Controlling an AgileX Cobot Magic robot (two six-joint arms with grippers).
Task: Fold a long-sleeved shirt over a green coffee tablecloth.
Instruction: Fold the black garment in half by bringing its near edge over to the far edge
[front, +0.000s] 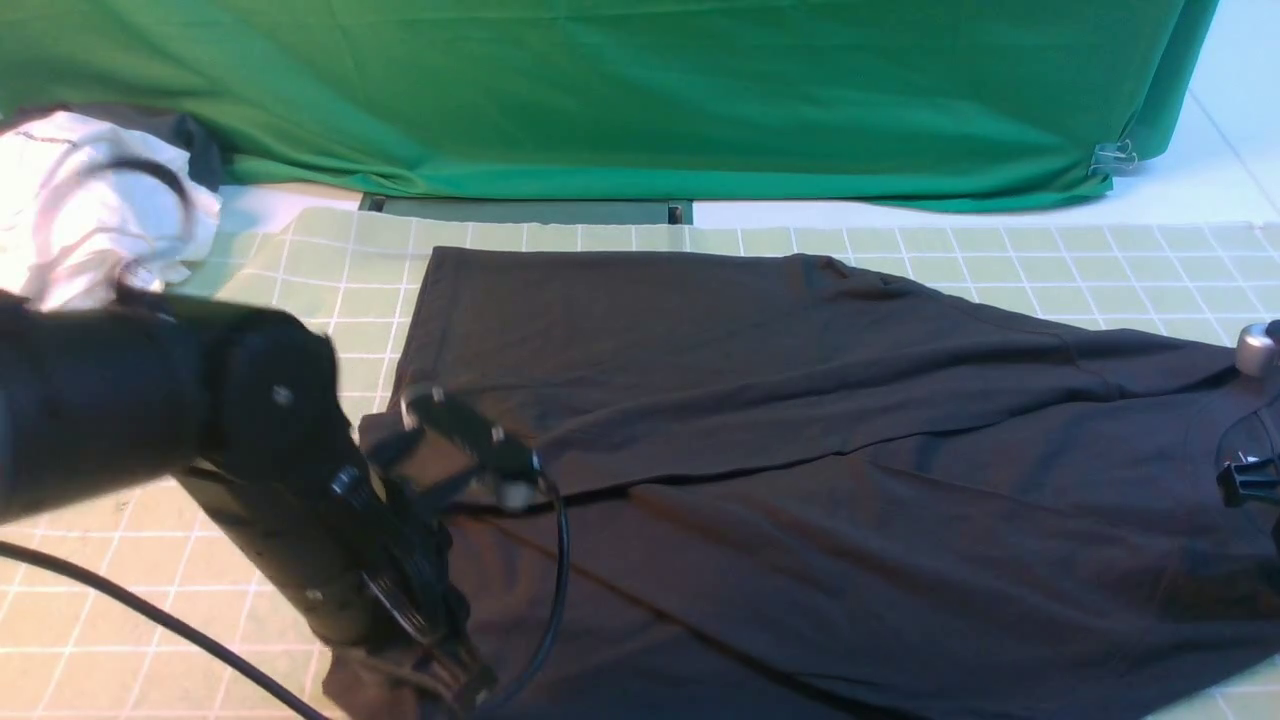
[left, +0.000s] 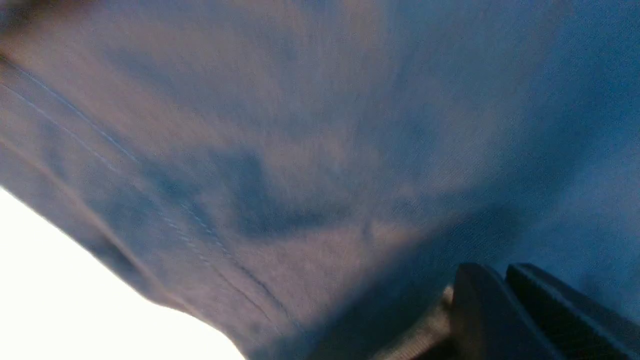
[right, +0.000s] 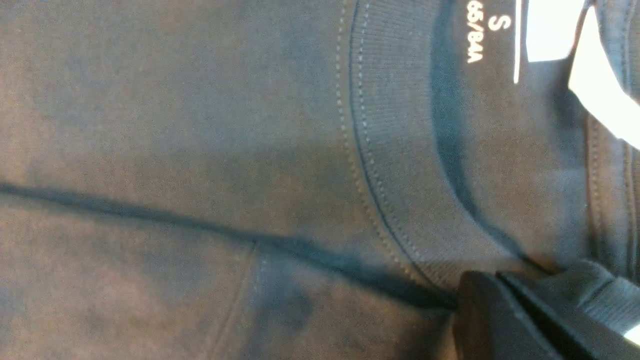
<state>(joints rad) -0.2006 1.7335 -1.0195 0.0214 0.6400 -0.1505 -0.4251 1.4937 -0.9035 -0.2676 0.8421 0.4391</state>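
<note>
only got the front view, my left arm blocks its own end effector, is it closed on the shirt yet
observer: Yes. In the left wrist view the left end effector has its fingers pressed together, and a ribbed strip of the long-sleeved shirt runs in at them, so it looks pinched.
operator: and the right one, its barely in my picture
observer: The right wrist view shows the right end effector shut on the collar, right at the neck opening.
operator: which way is the neck lying
observer: Its inside faces that camera: a white S is printed there, next to a white label.
</note>
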